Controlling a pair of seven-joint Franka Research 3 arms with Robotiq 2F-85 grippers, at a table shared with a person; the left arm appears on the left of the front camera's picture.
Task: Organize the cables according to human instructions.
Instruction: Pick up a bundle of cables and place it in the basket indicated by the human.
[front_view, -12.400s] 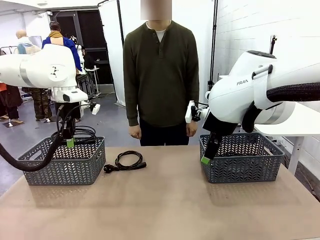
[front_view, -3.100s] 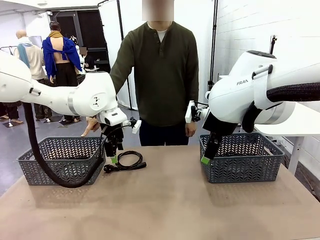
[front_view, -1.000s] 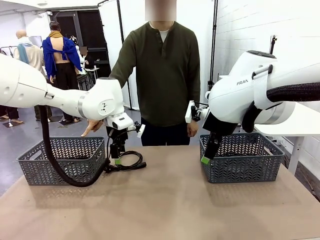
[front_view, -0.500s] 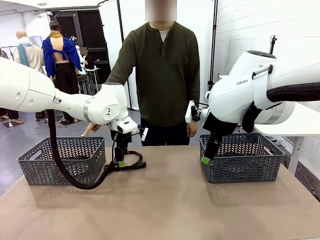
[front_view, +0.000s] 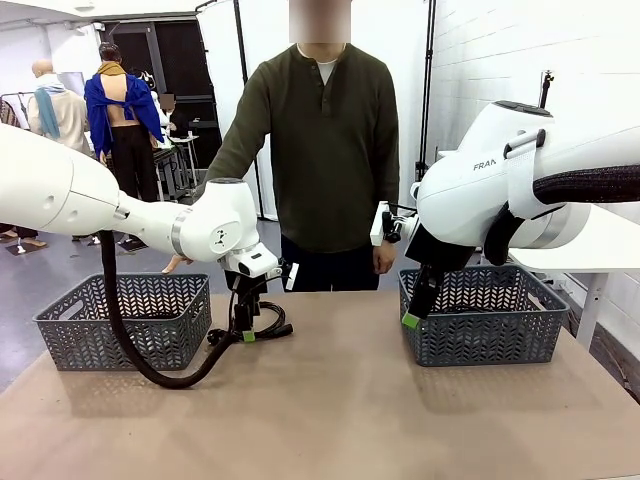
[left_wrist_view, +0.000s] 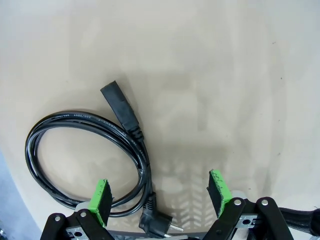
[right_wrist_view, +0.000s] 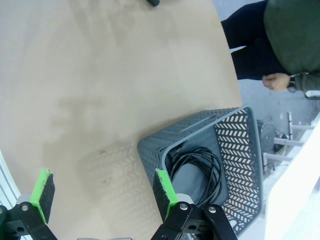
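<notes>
L gripper (front_view: 246, 333) hangs low over a coiled cable (front_view: 262, 322) on the tabletop (front_view: 330, 410), near the far edge, just R of the L basket (front_view: 122, 320). Jaws apart, nothing between them. In the L wrist view the cable (left_wrist_view: 87, 160) lies flat: loop beside the L pad (left_wrist_view: 100, 200), one chunky plug pointing away, an angled plug down by the gripper (left_wrist_view: 160, 197) base; pads not touching it.

R gripper (front_view: 413, 315) sits at the near L corner of the R basket (front_view: 485, 315), jaws apart, empty. R wrist view: another cable (right_wrist_view: 200, 170) coiled inside the basket (right_wrist_view: 235, 150).

Person (front_view: 320, 150) stands at the far side, one hand (front_view: 178, 263) reaching toward the L basket, other hand (front_view: 384, 257) at their side.
</notes>
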